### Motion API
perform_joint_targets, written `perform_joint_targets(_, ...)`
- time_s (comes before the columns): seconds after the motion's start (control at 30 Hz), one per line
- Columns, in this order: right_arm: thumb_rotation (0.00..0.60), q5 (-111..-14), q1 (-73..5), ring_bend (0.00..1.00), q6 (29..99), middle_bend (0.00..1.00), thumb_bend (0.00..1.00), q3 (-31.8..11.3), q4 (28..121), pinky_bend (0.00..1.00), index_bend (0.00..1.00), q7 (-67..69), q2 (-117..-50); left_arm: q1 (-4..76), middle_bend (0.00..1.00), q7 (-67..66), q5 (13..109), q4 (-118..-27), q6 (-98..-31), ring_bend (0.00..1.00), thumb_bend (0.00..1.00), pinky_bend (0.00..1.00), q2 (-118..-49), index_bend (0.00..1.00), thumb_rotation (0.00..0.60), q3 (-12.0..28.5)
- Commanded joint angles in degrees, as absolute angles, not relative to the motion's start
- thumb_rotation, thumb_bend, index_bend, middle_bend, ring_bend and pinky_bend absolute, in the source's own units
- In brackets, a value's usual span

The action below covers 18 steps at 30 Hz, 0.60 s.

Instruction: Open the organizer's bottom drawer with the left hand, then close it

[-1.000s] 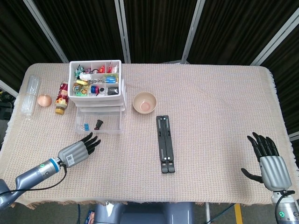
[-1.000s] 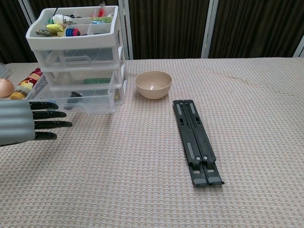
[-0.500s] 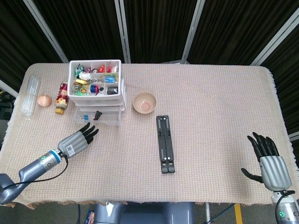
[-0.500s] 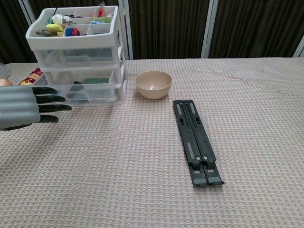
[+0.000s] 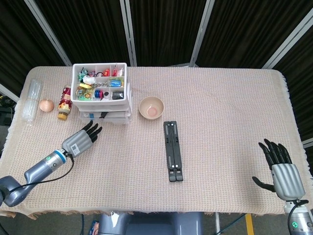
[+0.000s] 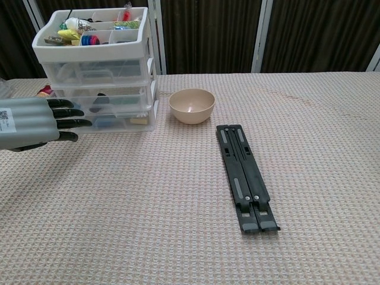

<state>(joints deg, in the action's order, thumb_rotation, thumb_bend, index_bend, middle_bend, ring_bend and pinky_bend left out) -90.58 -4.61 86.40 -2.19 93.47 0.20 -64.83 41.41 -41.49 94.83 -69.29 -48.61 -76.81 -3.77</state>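
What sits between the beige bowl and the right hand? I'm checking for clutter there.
Only the folded black stand lies between bowl and right hand, in the head view.

The head view looks steeply down from high above the whole desk (image 5: 220, 98). The chest view sits low and near, facing the far edge. Both share the desk's middle.

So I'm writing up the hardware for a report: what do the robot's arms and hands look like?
Both match. The left hand has a ribbed silver-grey back, black fingers and a small black-and-white code sticker. Its wrist carries a blue-and-white ring with a green dot; a thin black cable loops beside the grey tubular forearm. The right hand shows the same silver back, black fingers, and a green dot on the wrist.
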Motion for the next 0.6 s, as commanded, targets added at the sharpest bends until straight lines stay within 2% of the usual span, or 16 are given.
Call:
perform_joint_targets(0.03,0.6,-90.6,-4.6,0.0,86.4,0.0,0.06,-2.2,93.5,0.0,0.07,0.3,-64.8,41.7,0.02,-41.9,93.5,-68.2,-47.9,0.0,0.69,0.08,-77.8,0.22,0.6,-2.9)
perform_joint_targets(0.27,0.6,-90.6,-4.6,0.0,86.3,0.0,0.06,-2.1,93.5,0.0,0.07,0.4,-64.7,41.9,0.02,-44.4,90.0,-65.3,-46.0,0.0,0.69,0.08,-80.2,0.22,0.6,-1.4)
perform_joint_targets(0.6,0.6,-90.4,-4.6,0.0,86.0,0.0,0.06,-2.0,93.7,0.0,0.07,0.3,-64.7,41.4,0.02,-45.5,87.0,-64.8,-46.7,0.0,0.69,0.08,-80.4,0.21,0.6,-0.3)
